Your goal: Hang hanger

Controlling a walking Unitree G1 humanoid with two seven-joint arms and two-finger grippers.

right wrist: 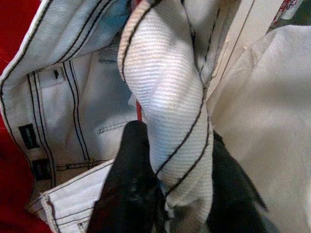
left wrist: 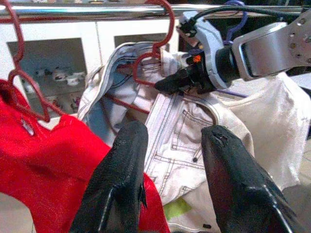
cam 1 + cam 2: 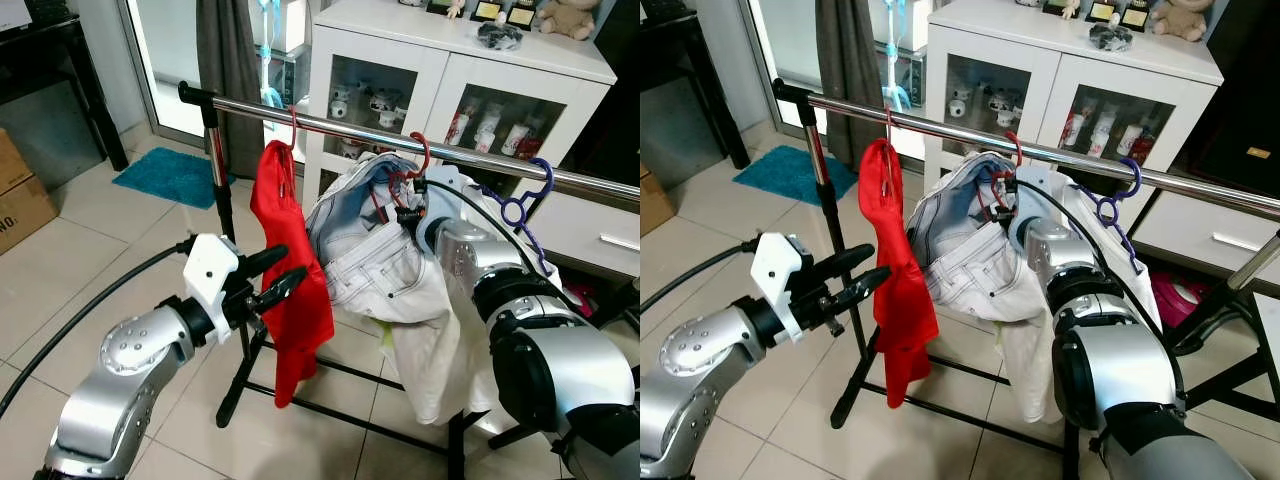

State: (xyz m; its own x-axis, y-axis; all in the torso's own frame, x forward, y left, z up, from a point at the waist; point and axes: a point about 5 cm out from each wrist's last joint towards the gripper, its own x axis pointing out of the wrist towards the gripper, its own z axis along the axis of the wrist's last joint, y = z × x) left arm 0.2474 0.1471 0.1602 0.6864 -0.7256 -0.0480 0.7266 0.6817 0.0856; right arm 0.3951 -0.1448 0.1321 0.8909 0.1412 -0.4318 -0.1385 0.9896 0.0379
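While the right hand (image 3: 408,212) pinches the jeans (image 3: 375,262), the red hanger (image 3: 418,160) sits hooked on the rail (image 3: 400,137).
Release gently so nothing slips; left hand (image 3: 285,275), at eight o'clock, hovers open, empty.

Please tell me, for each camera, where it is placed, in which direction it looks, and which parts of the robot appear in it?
Left eye, right eye: on the head, looking forward and down at the clothes rail; both silver arms show.
Left wrist: looks along the open left gripper toward the white jeans and the right gripper.
Right wrist: pressed close to the jeans, a fold between its fingers.
Shared: jeans and red garment.
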